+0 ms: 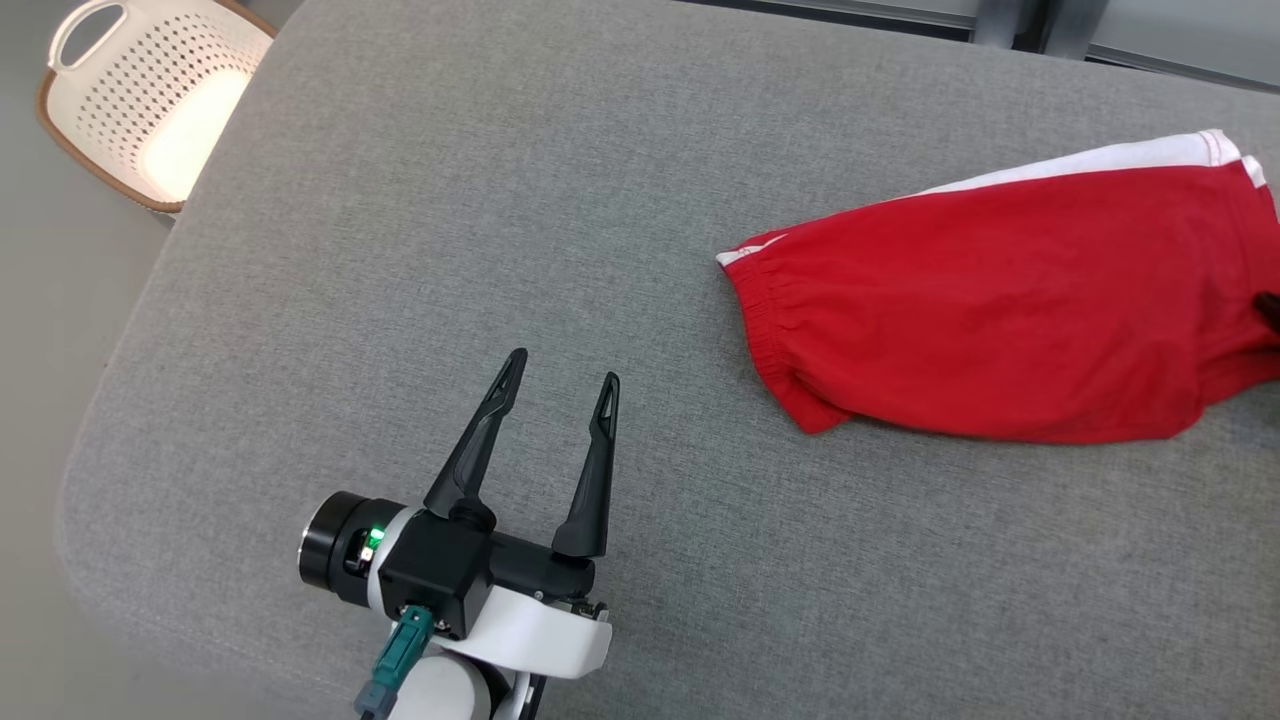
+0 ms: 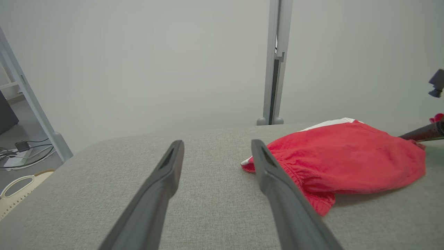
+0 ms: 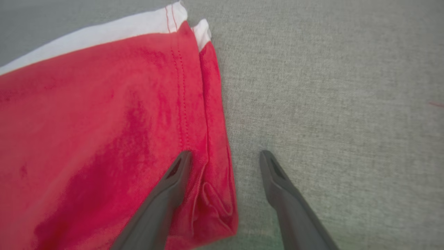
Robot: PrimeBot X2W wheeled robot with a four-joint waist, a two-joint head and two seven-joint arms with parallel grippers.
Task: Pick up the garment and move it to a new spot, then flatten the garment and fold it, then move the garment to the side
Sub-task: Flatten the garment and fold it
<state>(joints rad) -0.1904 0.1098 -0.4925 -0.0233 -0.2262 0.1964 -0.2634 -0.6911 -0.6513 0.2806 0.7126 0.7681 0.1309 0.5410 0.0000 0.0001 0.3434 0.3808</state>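
The garment [image 1: 1000, 310] is a pair of red shorts with a white side stripe, lying in a flat heap on the right of the grey cushion [image 1: 450, 220]. Its elastic waistband points left. My left gripper [image 1: 564, 367] hovers open over bare cushion, well left of the shorts, with nothing between its fingers. In the left wrist view the shorts [image 2: 343, 159] lie just right of that gripper [image 2: 216, 142]. My right gripper [image 3: 225, 152] is open and straddles the shorts' hem [image 3: 211, 132]: one finger over the red cloth, the other over the cushion. One dark finger [image 1: 1270, 308] shows at the head view's right edge.
A white perforated basket [image 1: 150, 100] with a brown rim stands on the floor beyond the cushion's far left corner. The cushion's rounded edge runs down the left side. A metal post [image 2: 275, 62] rises behind the cushion, and cables [image 2: 20, 152] lie on the floor.
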